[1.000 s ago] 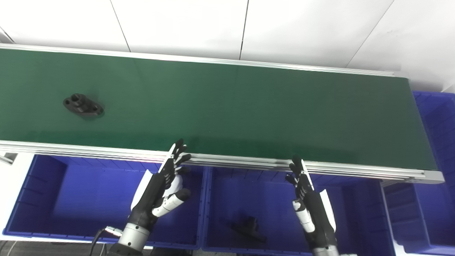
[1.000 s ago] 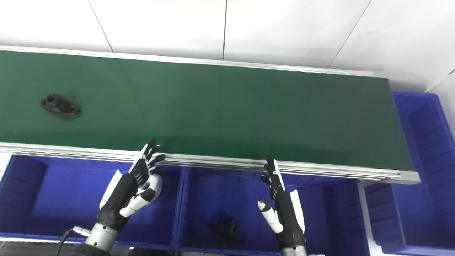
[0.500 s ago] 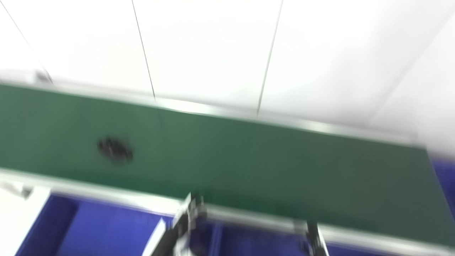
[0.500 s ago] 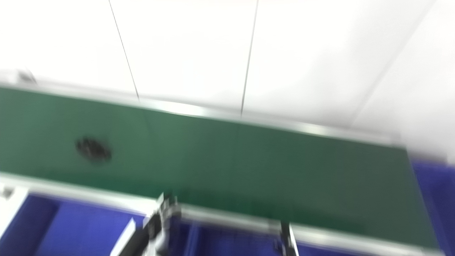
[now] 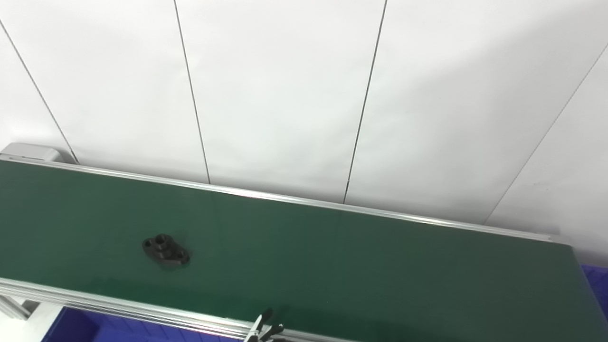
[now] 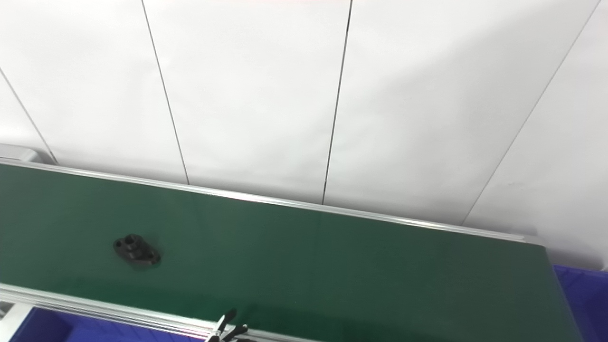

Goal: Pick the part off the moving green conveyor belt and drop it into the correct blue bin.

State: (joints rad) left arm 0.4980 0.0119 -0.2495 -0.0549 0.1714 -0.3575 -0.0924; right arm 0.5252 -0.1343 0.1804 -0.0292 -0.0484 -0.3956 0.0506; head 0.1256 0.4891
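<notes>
A black flanged part (image 5: 166, 250) with a raised hub and bolt holes lies on the green conveyor belt (image 5: 332, 266), left of the middle and about midway between the front and back rails. Only the fingertips of my left hand (image 5: 264, 329) show at the bottom edge, poking up over the belt's front rail, right of the part and apart from it. Those fingertips are spread, with nothing between them. My right hand is out of the picture.
The belt's aluminium front rail (image 5: 118, 306) runs along the bottom. Slivers of blue bins show at the bottom left (image 5: 76, 327) and at the far right end (image 6: 579, 289). White wall panels fill the upper half.
The camera has tilted upward, so the bins and both arms have mostly dropped out of view. The black part has travelled to the right along the belt, closer to my left hand.
</notes>
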